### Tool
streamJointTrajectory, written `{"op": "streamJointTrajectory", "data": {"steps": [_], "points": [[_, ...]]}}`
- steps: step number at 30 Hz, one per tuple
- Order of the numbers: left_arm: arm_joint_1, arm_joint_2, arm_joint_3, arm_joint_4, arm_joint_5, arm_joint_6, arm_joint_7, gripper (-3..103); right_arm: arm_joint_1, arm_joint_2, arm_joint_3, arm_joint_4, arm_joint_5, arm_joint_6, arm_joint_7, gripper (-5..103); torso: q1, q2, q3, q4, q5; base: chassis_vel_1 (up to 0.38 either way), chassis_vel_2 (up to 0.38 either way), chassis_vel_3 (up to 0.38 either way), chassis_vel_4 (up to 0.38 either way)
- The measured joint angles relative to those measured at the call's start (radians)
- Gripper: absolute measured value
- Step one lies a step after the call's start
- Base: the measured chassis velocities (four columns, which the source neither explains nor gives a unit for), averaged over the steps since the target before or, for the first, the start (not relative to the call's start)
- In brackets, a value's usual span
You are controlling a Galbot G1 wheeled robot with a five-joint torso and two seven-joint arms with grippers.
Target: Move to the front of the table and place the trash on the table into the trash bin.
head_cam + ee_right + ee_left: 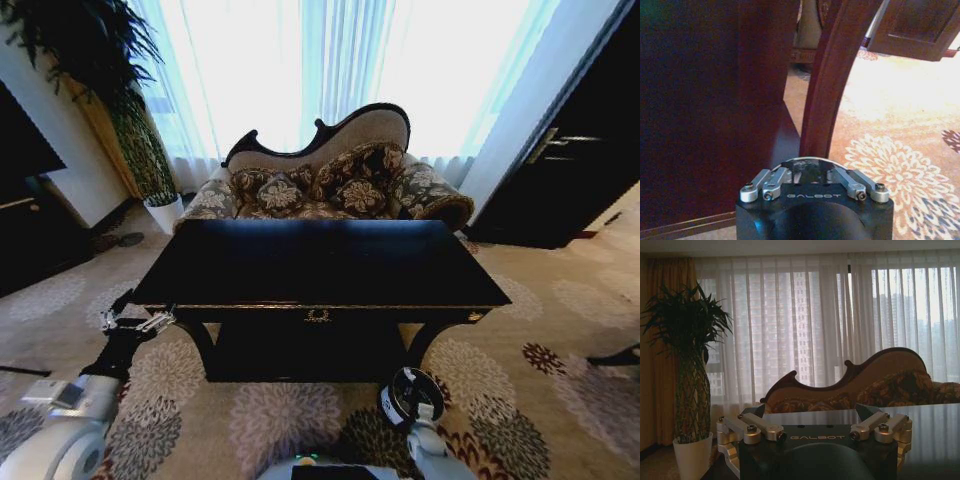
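Observation:
The glossy black table (pixel 320 262) stands straight ahead, its gold ornament (pixel 318 316) on the front rail. I make out no trash on its dark top. My left gripper (pixel 138 322) hovers open at the table's front left corner, higher than the tabletop (pixel 925 430). My right gripper (pixel 412 398) hangs low before the table's right front leg (pixel 832 85). It is shut on the rim of the small round black trash bin (pixel 408 382), whose thin pale rim (pixel 805 159) shows just past the fingers.
A patterned sofa (pixel 330 180) stands behind the table before curtained windows. A tall potted plant (pixel 150 160) is at the back left, and a dark door (pixel 570 170) at the right. Flowered carpet (pixel 530 340) lies open on both sides of the table.

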Motion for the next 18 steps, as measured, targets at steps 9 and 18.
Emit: {"op": "streamJointTrajectory", "data": {"steps": [9, 18], "points": [[0.000, 0.000, 0.000, 0.000, 0.000, 0.000, 0.000, 100, -0.031, 0.001, 0.007, 0.040, 0.015, -0.003, -0.001, 61, 0.000, 0.000, 0.000, 0.0001, -0.0001, 0.000, 0.000, 0.000, 0.000], [0.000, 0.000, 0.000, 0.000, 0.000, 0.000, 0.000, 100, -0.200, 0.045, 0.059, 0.235, -0.003, 0.091, -0.054, 94, 0.000, 0.000, 0.000, -0.0002, 0.0000, 0.000, 0.000, 0.000, 0.000]]}}
